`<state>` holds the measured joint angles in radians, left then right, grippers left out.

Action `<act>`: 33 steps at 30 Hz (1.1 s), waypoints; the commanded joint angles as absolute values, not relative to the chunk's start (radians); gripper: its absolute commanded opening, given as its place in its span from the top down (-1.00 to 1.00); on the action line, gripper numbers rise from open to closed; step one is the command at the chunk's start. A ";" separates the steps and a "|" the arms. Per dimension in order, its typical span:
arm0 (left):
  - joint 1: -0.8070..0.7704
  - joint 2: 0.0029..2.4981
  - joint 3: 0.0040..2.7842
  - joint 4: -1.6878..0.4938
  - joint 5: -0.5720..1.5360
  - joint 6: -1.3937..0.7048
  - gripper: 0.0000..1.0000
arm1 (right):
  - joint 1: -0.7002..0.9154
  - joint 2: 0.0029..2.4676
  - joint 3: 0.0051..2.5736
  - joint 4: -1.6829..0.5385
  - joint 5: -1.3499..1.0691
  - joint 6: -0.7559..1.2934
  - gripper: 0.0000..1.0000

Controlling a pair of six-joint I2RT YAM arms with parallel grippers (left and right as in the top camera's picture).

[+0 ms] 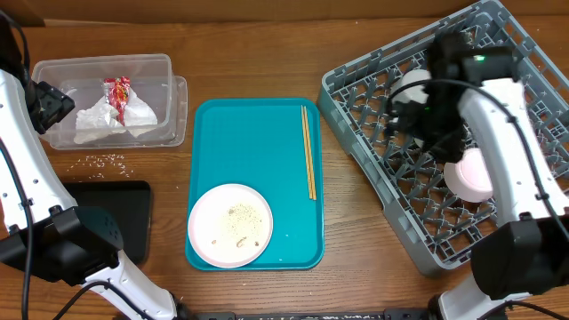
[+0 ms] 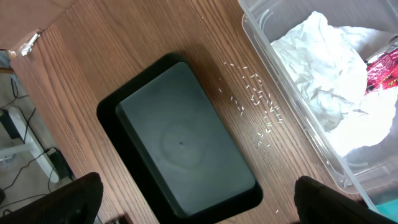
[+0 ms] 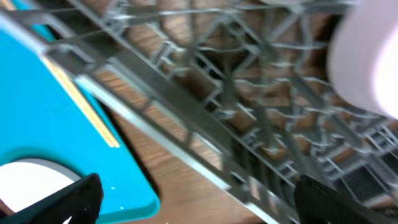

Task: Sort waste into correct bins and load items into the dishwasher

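Observation:
The clear tub [image 1: 53, 71] at the far left holds the crumpled napkin [image 1: 107, 120] and the red-and-white wrapper [image 1: 118, 93]. Rice grains [image 1: 105, 161] lie on the table in front of it. The black tray [image 1: 120, 213] is empty. A white plate [image 1: 230, 226] with crumbs and the chopsticks [image 1: 308, 151] lie on the teal tray [image 1: 240, 124]. The grey dish rack [image 1: 356, 89] holds a pink cup [image 1: 469, 173] and a white dish [image 1: 411, 84]. My left gripper [image 2: 196, 199] is open and empty above the black tray [image 2: 180, 143]. My right gripper [image 3: 196, 199] is open and empty over the rack's [image 3: 249, 93] left edge.
The left wrist view shows the rice grains [image 2: 258, 102], the tub wall [image 2: 292, 106], napkin [image 2: 323, 68] and wrapper [image 2: 382, 68]. The right wrist view shows the teal tray [image 3: 50, 124], chopsticks [image 3: 87, 115], plate edge [image 3: 31, 180] and pink cup [image 3: 367, 62].

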<state>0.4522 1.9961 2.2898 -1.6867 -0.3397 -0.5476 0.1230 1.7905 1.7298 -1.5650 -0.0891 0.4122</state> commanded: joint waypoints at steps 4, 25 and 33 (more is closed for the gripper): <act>0.449 2.003 2.282 -1.687 -0.339 -0.539 -0.99 | 0.186 1.756 1.757 -1.482 -0.080 0.449 -1.00; 0.449 2.003 2.282 -1.687 -0.339 -0.539 -0.99 | 0.369 1.824 1.497 -1.221 0.151 0.081 -1.00; 0.449 2.003 2.282 -1.687 -0.339 -0.539 -1.00 | 0.372 1.840 1.491 -1.216 -0.093 -0.064 -0.58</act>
